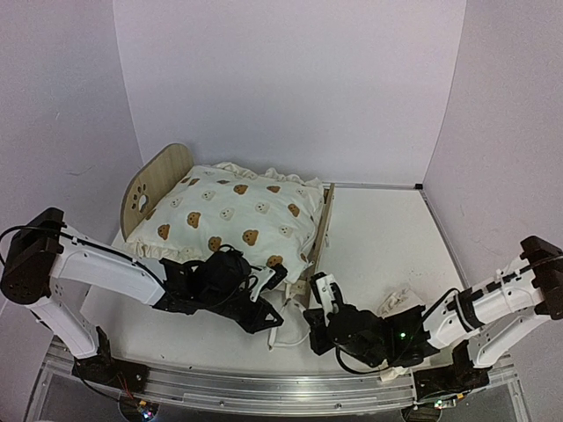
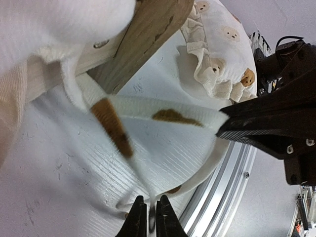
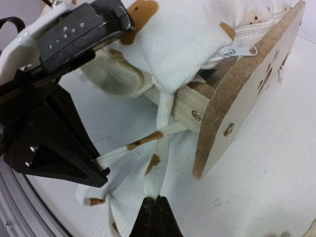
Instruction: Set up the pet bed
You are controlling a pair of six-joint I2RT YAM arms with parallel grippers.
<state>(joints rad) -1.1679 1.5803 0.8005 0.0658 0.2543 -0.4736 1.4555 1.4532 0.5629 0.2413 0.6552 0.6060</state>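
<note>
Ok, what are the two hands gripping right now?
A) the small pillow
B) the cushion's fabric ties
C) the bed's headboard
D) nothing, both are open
B: the left hand and the right hand are each shut on a tie of the bear-print cushion, near the footboard of the pet bed.

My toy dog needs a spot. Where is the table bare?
The white table is bare right of the light-wood pet bed, toward the far right corner. The front is crowded: the left gripper and right gripper each pinch a tie of the cream bear-print cushion, near a small cream pillow.
</note>
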